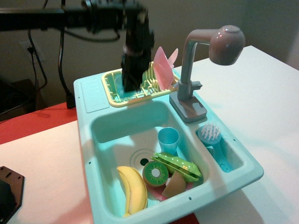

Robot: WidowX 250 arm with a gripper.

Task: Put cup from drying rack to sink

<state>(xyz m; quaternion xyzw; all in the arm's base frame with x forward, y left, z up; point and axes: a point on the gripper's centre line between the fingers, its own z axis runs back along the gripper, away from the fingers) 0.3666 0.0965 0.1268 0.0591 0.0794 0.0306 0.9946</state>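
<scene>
The pale yellow drying rack (111,95) sits in the back corner of the mint-turquoise sink (106,125). My black gripper (131,85) hangs over the rack's left half, blurred by motion. A small light-blue cup (125,84) shows between its fingers, raised off the rack floor, so it looks shut on the cup. A second light-blue cup (168,139) stands upright in the basin near the drain.
A pink plate (163,68) leans in the rack's right half. The grey faucet (195,60) rises right of the rack. In the basin's front lie a banana (132,189), a kiwi half (155,173) and a green pod (180,165). A brush (212,135) fills the side compartment.
</scene>
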